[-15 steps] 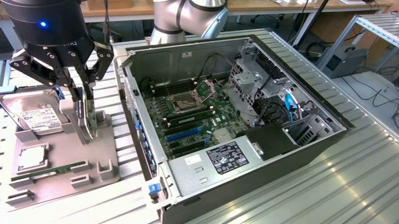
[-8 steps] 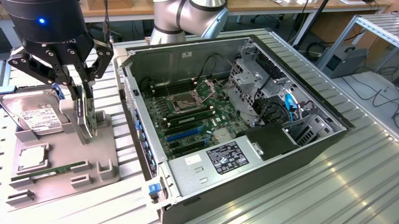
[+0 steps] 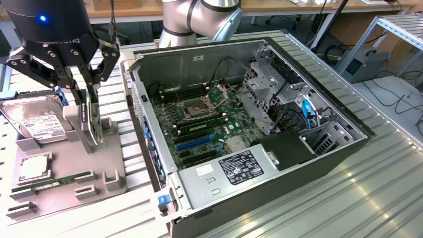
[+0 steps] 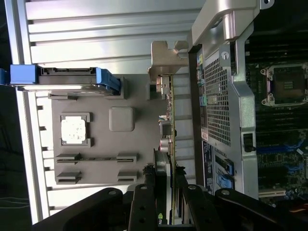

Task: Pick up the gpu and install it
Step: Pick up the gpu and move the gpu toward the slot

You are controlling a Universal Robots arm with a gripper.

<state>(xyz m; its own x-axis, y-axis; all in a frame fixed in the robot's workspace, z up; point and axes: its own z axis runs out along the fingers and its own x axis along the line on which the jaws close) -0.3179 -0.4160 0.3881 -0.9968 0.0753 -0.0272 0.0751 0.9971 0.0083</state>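
The gpu [image 3: 90,125] stands on edge, upright, over the grey holder tray [image 3: 111,148] at the exterior view's left. My gripper [image 3: 86,99] comes down on it from above, with its black fingers [image 3: 99,74] shut on the card's upper edge. In the wrist view the gpu [image 4: 169,126] shows edge-on, a thin green board running away from the gripper [image 4: 166,187]. Its silver bracket [image 4: 164,58] is at the far end. I cannot tell whether the card's lower edge still rests in the holder's slot.
A hard drive [image 3: 36,124] in a blue frame, a processor chip [image 3: 33,168] and a memory stick [image 3: 56,181] share the tray. The open computer case [image 3: 198,57] lies to the exterior view's right, motherboard [image 3: 198,124] and blue slots [image 3: 195,142] exposed. Its rear panel [image 4: 219,106] is close beside the card.
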